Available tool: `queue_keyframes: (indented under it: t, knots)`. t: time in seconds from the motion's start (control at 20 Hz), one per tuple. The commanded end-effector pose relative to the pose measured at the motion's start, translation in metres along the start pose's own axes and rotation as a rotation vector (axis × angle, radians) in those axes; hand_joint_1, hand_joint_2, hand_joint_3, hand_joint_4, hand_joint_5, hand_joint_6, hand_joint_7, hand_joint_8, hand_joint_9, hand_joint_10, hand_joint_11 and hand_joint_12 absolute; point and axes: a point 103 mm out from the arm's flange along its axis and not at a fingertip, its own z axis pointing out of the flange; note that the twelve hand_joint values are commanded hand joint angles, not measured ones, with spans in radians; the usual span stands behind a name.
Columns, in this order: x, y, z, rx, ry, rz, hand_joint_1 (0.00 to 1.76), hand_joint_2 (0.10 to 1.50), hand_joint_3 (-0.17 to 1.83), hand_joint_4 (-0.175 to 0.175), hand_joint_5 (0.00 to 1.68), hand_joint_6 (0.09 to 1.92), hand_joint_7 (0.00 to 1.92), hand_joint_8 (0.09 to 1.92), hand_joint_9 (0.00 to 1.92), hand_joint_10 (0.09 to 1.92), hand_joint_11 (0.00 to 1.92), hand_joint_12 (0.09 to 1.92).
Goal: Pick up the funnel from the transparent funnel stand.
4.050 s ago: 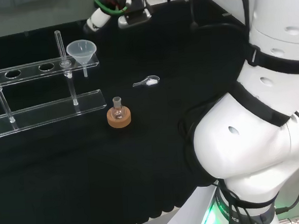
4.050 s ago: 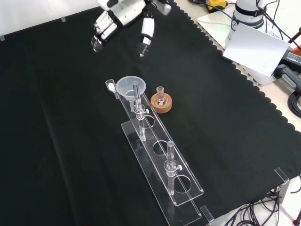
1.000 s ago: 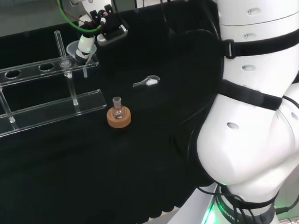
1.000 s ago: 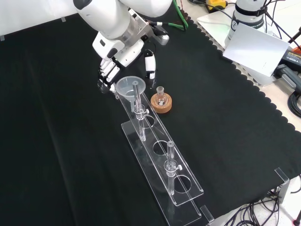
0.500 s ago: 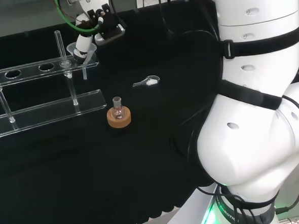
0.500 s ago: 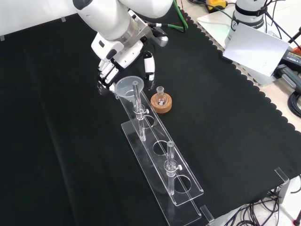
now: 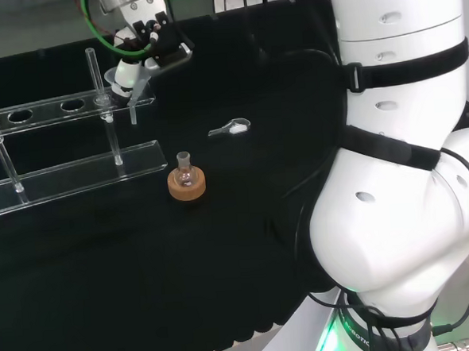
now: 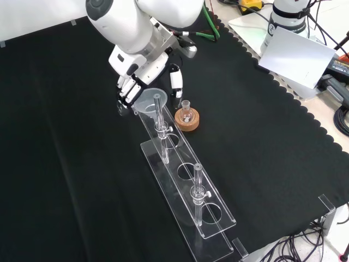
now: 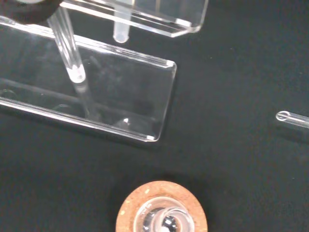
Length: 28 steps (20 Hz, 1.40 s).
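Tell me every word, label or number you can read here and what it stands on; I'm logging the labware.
None can be read. The funnel, the clear funnel stand, the small flask on its cork ring and the hand carry no legible marks.

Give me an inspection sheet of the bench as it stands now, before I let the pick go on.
Surface: black cloth over the bench, scalloped edge at the front view's right.
Job's things: funnel seated in the end hole of the transparent funnel stand; its stem hangs through the upper shelf.
Clutter: small flask on a cork ring beside the stand; small clear scoop on the cloth.
Hand: hand at the funnel's rim, fingers on one side and thumb on the other; contact cannot be told.
Cables: green cable at the wrist; black leads off the cloth.
Surroundings: white board beyond the cloth's edge.
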Motion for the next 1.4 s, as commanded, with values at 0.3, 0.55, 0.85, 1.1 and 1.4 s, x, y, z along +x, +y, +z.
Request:
queue_keyframes:
  t: [0.3,0.55,0.85,1.1,1.4]
  knots:
    - [0.005,-0.001,0.004,-0.067,0.000,-0.032,0.67,0.64,0.40,-0.103,0.39,0.09,0.48,0.85,0.80,0.66,0.38,1.46]
    - [0.003,-0.005,-0.004,-0.113,-0.060,-0.022,0.71,0.65,0.45,-0.095,0.55,0.30,0.72,1.01,0.99,0.74,0.45,1.37]
    - [-0.002,-0.017,-0.021,-0.144,-0.101,-0.010,0.75,0.65,0.48,-0.089,0.44,0.77,0.75,1.07,1.03,0.80,0.50,1.34]
    - [-0.004,-0.030,-0.038,-0.113,-0.143,0.028,0.76,0.65,0.50,-0.085,0.45,0.84,0.76,1.07,1.05,0.81,0.52,1.33]
    - [-0.007,-0.050,-0.057,-0.117,-0.203,0.079,0.76,0.65,0.51,-0.081,0.49,0.88,0.78,1.06,1.09,0.82,0.55,1.31]
